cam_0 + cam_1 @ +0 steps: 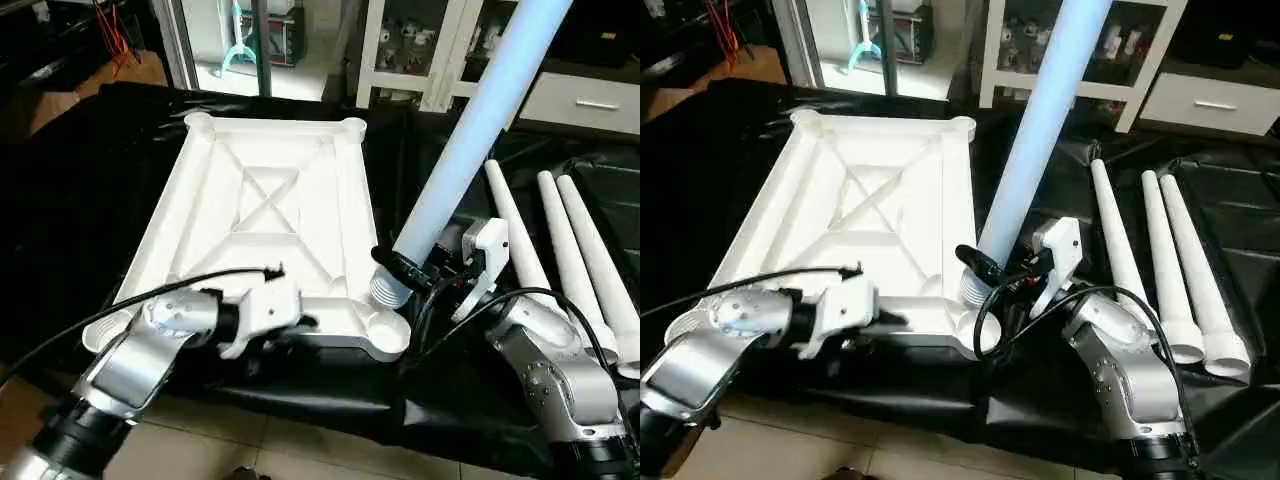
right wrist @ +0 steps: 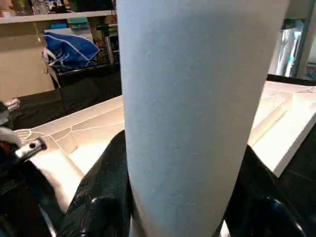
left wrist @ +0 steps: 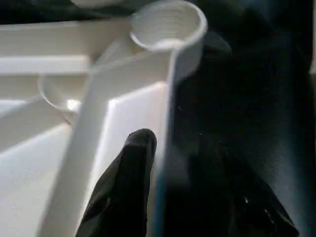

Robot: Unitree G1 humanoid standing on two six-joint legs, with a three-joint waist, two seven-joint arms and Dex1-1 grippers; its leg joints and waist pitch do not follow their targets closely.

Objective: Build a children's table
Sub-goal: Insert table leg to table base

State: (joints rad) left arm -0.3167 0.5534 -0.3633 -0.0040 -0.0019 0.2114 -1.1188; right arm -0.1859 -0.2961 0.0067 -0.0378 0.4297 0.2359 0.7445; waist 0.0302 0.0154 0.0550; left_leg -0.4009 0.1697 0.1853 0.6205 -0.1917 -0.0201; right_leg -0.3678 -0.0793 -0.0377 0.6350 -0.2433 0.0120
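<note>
Lying upside down on the black cloth point(image 1: 90, 200), the tabletop point(image 1: 265, 215) is seen with its ribbed underside up and four round corner sockets, and one leg point(image 1: 470, 130) is held tilted with its threaded end at the near right socket point(image 1: 385, 335). The right gripper point(image 1: 400, 268) is clamped around that leg just above the thread. The left gripper point(image 1: 290, 325) is placed astride the tabletop's near rim, one finger point(image 3: 126, 187) inside the wall; whether it pinches the rim cannot be told. Three more legs point(image 1: 570, 260) are laid side by side near the cloth's right edge, making four in all. The plastic is judged light, stiff and smooth, so slipping is likely; the leg is best gripped low near its thread, the tabletop by its rim wall
</note>
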